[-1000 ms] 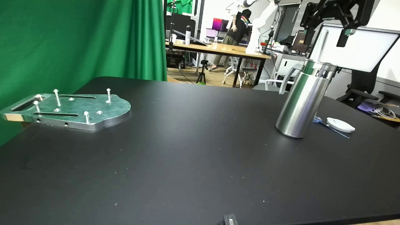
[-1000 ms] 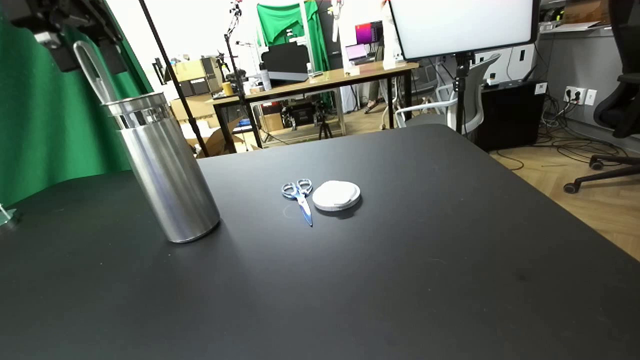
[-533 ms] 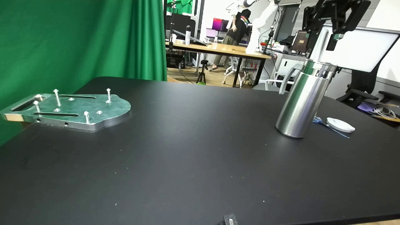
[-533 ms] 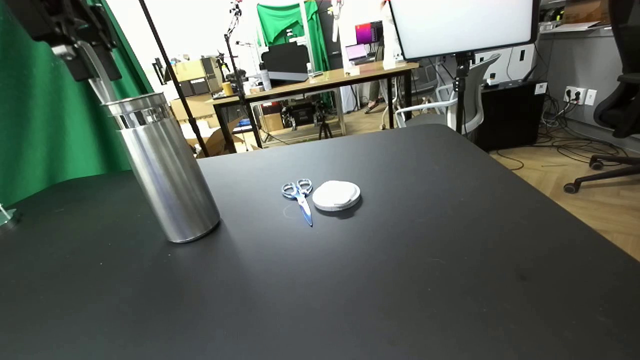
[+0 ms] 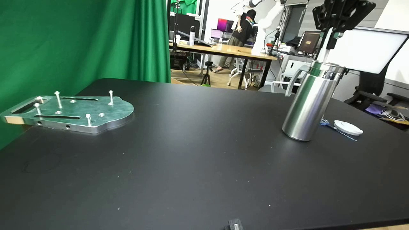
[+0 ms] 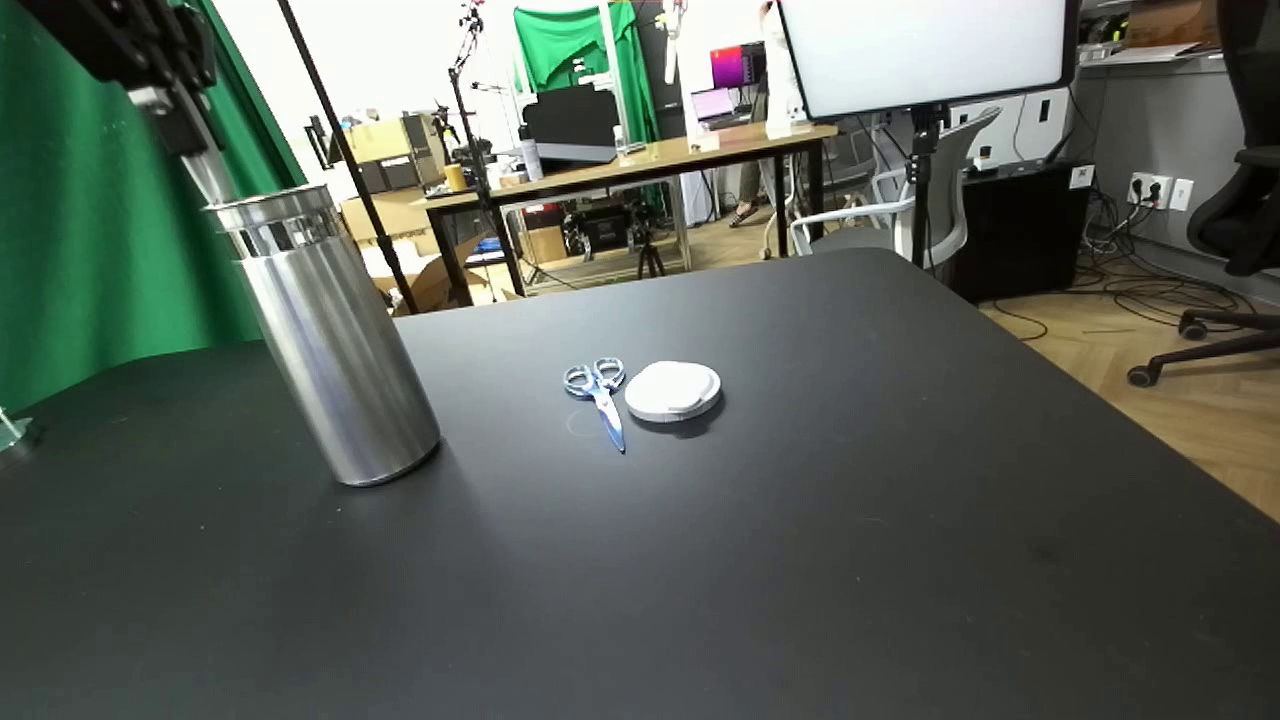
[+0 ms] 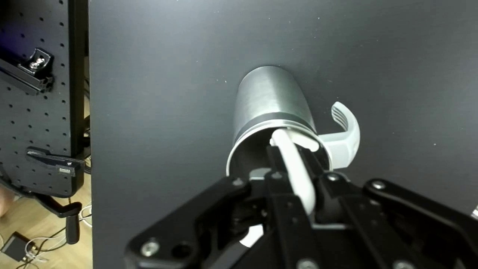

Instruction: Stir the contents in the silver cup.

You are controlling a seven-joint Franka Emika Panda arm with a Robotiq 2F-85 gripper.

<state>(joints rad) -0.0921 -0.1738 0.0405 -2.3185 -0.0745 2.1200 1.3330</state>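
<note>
The silver cup (image 5: 308, 105) stands upright on the black table in both exterior views, a pale grey hooked handle (image 7: 345, 140) at its rim. Out of its mouth rises the white handle of a utensil (image 7: 297, 168); its lower end is hidden inside the cup. My gripper (image 5: 325, 51) is above the rim, shut on that handle, with a finger on either side of it. Seen from the wrist, the gripper (image 7: 289, 153) covers the near part of the cup's opening. A second white piece (image 7: 307, 141) shows just inside the rim. The cup's contents cannot be made out.
Blue scissors (image 6: 600, 400) and a white round object (image 6: 675, 391) lie beside the cup. A flat metal plate (image 5: 86, 110) with upright pegs sits at the far end of the table. Behind the cup stands a large monitor (image 5: 370, 48). A perforated black panel (image 7: 41, 112) borders the table.
The jaws have gone from wide apart to shut on the white handle. My gripper has kept its height above the cup's rim. The cup has stayed in place.
</note>
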